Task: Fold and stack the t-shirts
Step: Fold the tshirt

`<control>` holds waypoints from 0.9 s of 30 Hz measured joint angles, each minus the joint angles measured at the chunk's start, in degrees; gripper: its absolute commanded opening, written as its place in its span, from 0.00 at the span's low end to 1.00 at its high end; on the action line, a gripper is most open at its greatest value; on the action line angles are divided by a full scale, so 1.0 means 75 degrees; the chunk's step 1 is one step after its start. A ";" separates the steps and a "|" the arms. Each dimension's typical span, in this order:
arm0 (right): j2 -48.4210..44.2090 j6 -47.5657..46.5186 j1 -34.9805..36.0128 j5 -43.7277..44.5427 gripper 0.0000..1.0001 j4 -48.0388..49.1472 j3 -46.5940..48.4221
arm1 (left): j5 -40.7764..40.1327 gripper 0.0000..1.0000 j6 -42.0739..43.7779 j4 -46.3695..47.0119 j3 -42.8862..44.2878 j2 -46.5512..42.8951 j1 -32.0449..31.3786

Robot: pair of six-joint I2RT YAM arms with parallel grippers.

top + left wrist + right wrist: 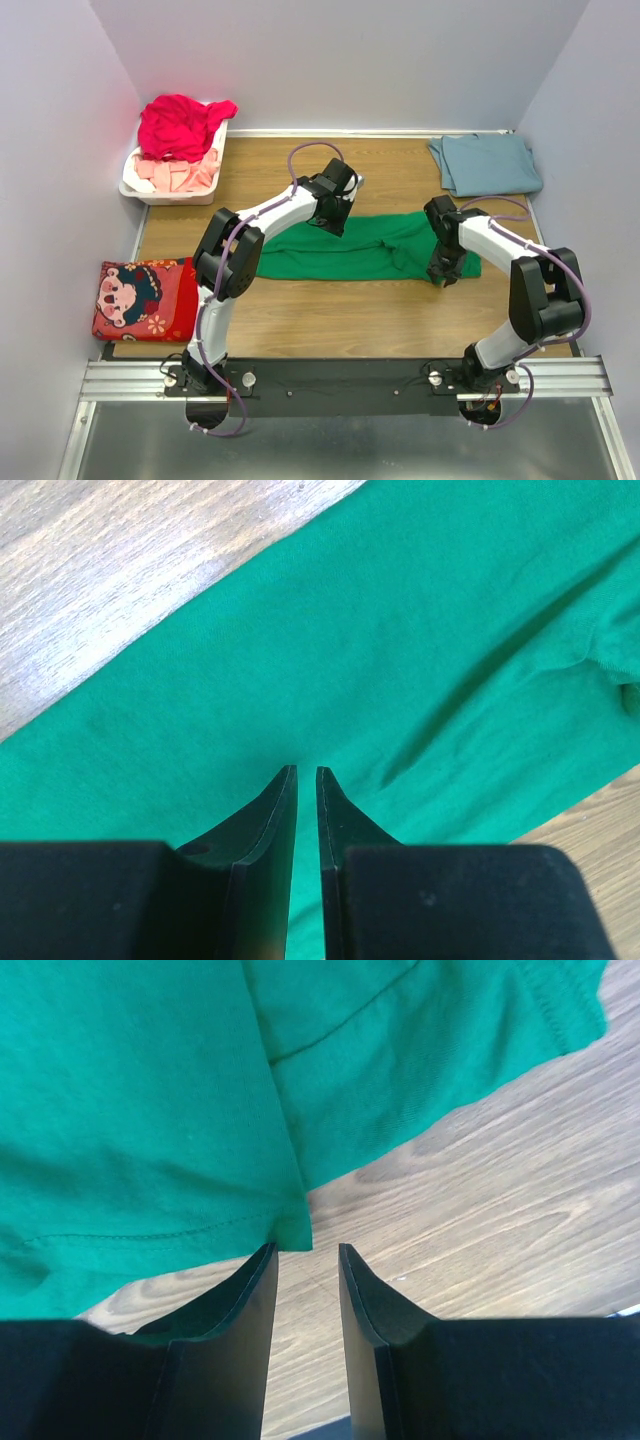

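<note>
On the worktop (340,320) the green tee (350,250) lies stretched left to right between both arms. The left fingers (288,785), nearly together, hang over its middle; grip unclear. The right fingers (268,1260), parted and empty, point at its right-end corner just ahead.

Green t-shirt (350,250): we see it bright green, folded lengthwise into a long band, lying flat across the middle of the table (350,315), with soft creases toward its right end.
Its right end: a stitched hem corner rests on the bare wood.
Blue-grey t-shirt (487,163): we find it folded flat at the far right corner, well apart from the green one.
Magenta-red t-shirt (180,125): crumpled, heaped on top of the white basket (133,187) at the far left.
Pale pink t-shirt (178,175): bunched in the basket beneath the magenta one.
</note>
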 measured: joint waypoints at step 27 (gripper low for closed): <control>0.0283 -0.0154 -0.0047 -0.0085 0.01 0.0950 -0.0242 | -0.0003 0.22 0.0029 0.0006 -0.0093 0.0000 0.0000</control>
